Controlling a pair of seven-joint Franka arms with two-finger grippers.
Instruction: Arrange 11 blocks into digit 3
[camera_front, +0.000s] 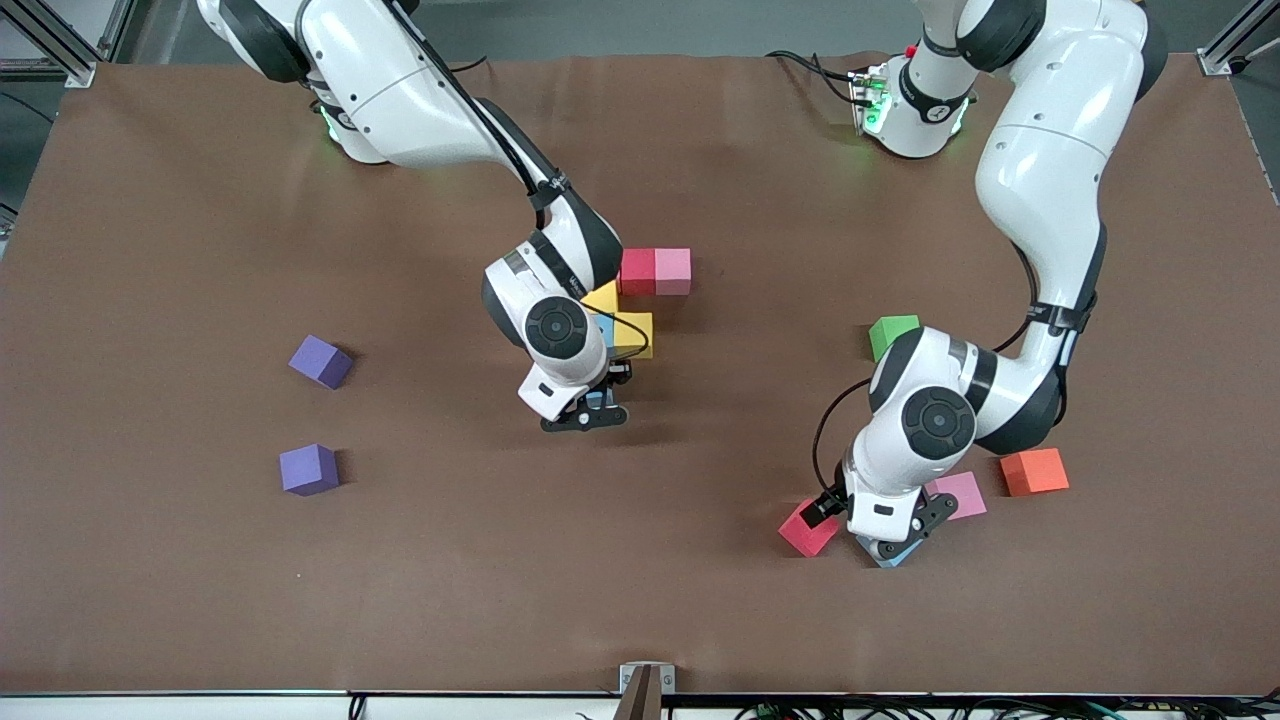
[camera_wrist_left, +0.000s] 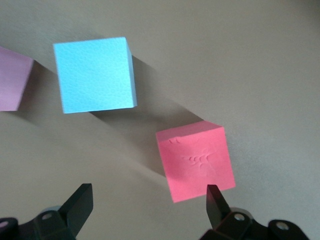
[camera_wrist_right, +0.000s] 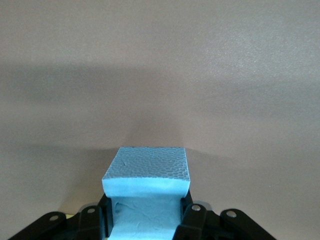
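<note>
Two white arms reach over the brown table (camera_front: 200, 600), and the action is split between them. Right arm first: its right gripper (camera_front: 590, 408) hangs over bare mat just in front of the half-built digit 3 (camera_front: 640, 300), jaws clamped tight on a light blue block (camera_wrist_right: 146, 182) that bulges between the pads. That figure so far shows a red block (camera_front: 637, 271) touching a pink block (camera_front: 673, 271), with yellow blocks (camera_front: 632, 333) and another light blue one partly hidden under the arm, nearer the camera. Over at the left arm's end, the left gripper (camera_front: 890, 540) is down low with its fingers (camera_wrist_left: 80, 202) spread wide, gripping nothing; a light blue cube (camera_wrist_left: 95, 75) and a red cube (camera_wrist_left: 196, 161) lie apart beneath it, the red one close by one fingertip. A pink cube (camera_front: 960, 494) sits just beside the wrist, an orange cube (camera_front: 1035, 471) next to that, a green block (camera_front: 892, 333) farther back. Two purple blocks (camera_front: 320, 361) wait well apart at the right arm's end
</note>
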